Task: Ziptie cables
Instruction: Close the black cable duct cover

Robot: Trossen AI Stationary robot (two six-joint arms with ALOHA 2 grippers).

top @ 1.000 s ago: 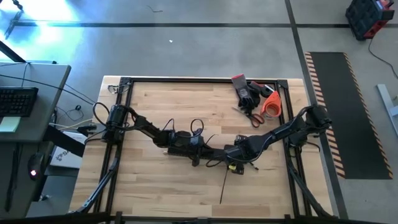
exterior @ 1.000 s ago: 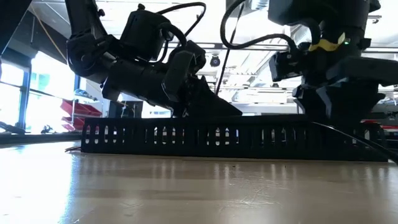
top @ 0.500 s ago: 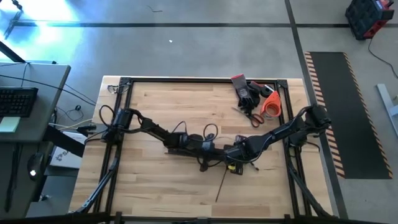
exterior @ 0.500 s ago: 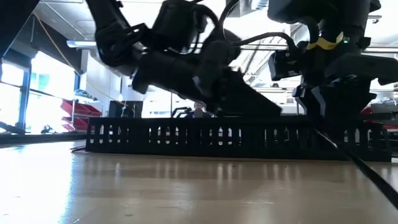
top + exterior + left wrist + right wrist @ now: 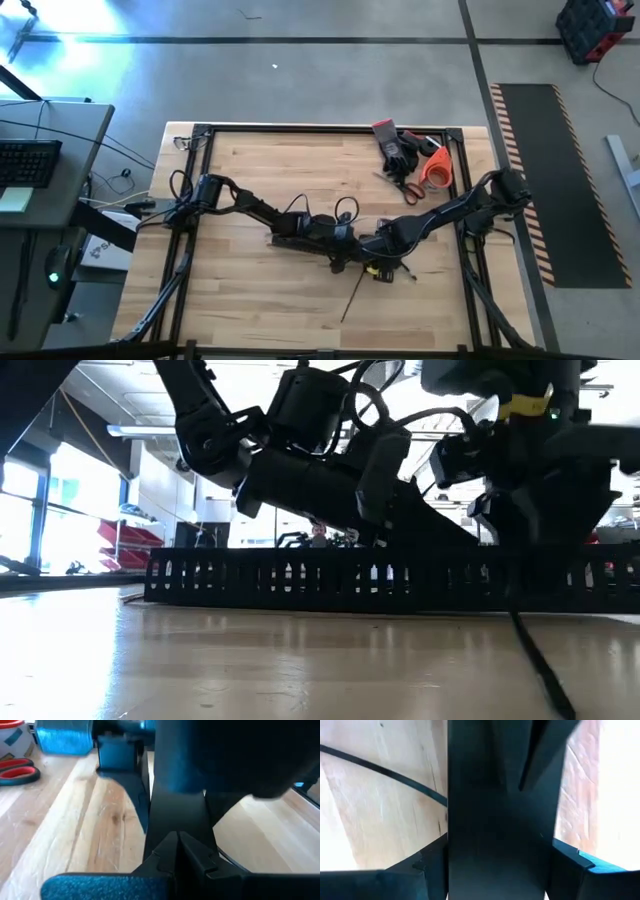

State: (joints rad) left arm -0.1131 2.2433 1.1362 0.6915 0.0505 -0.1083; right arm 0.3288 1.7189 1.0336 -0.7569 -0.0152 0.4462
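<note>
A flat black perforated bar (image 5: 300, 580) lies lengthwise across the wooden table, mostly under both arms in the high view (image 5: 280, 240). My left gripper (image 5: 350, 254) reaches along it from the left, shut, with its tips at the bar's top edge (image 5: 452, 546). My right gripper (image 5: 378, 250) points down over the bar, just right of the left one, and is part open. A thin black strip (image 5: 350, 298) runs from under the right gripper toward the near edge. The cables are visible. My left gripper's shut fingertips (image 5: 170, 845) lie over the bar's top (image 5: 175, 810), slanting down from the table's left and pointing along the bar. Whether they touch it, I cannot tell. My right gripper comes from above and straddles the bar, one finger (image 5: 422, 865) against each long side (image 5: 457, 835), across its length. The bar stays flat on the table.
Black gloves (image 5: 390, 145), red-handled scissors (image 5: 402, 186) and an orange tape roll (image 5: 437, 168) lie at the far right corner. A black frame (image 5: 300, 127) borders the table. Bare wood lies near the front edge and at the far left.
My left gripper, still shut, has slid along the bar toward the table's right, closing up to the right gripper. The bar has shifted slightly rightward. The thin strip's free end has swung toward the table's left.
</note>
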